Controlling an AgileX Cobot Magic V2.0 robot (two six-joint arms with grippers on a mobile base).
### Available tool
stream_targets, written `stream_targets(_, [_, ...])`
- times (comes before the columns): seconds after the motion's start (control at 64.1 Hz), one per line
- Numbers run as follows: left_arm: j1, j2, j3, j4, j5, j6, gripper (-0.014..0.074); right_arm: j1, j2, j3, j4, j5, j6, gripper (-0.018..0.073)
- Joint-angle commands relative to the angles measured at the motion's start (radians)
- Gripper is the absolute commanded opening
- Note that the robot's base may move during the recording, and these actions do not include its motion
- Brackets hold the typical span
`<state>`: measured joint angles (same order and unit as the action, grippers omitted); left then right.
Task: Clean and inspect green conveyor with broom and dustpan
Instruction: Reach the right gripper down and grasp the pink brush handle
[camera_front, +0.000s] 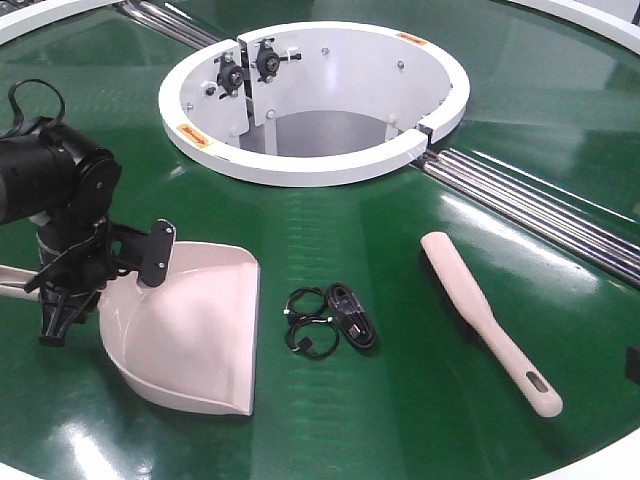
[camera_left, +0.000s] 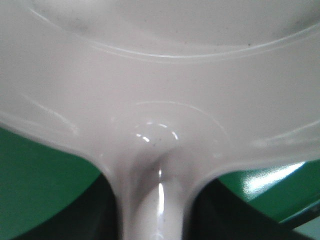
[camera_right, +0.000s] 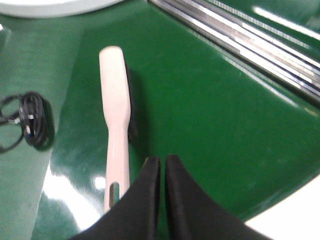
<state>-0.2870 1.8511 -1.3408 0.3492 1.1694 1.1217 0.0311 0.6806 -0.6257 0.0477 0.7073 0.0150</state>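
Note:
The green conveyor (camera_front: 400, 400) fills the scene. On its left lies the pale pink dustpan (camera_front: 195, 330), mouth toward the right. My left gripper (camera_front: 65, 290) is shut on the dustpan's handle; in the left wrist view the handle (camera_left: 160, 210) runs between the dark fingers (camera_left: 95, 215) up into the pan. The pink broom (camera_front: 485, 315) lies on the belt at the right, its slotted handle end nearest. In the right wrist view my right gripper (camera_right: 163, 160) hovers shut and empty, just right of the broom handle (camera_right: 117, 165).
A coiled black cable (camera_front: 330, 318) lies between dustpan and broom. The white round hub (camera_front: 300, 165) stands at the back centre. Silver rollers (camera_front: 540, 210) run diagonally at the right. The belt's white outer rim (camera_right: 290, 215) is near the right gripper.

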Motion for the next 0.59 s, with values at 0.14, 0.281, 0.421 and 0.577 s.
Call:
stream_targets(0.14, [-0.006, -0.055, -0.028, 0.02, 0.022, -0.003, -0.0007, 0.077, 0.123, -0.14, -0.026, 0.088, -0.022, 0.0289])
stream_targets(0.281, [-0.006, -0.055, -0.028, 0.02, 0.022, -0.003, -0.0007, 0.152, 0.218, -0.204, -0.058, 0.134, -0.015, 0.0468])
stream_targets(0.421, [-0.006, -0.055, -0.028, 0.02, 0.022, -0.003, -0.0007, 0.207, 0.339, -0.284, -0.059, 0.181, 0.02, 0.0559])
stream_targets(0.577, [-0.006, -0.055, -0.028, 0.02, 0.022, -0.003, -0.0007, 0.215, 0.482, -0.38, -0.055, 0.242, 0.044, 0.0564])
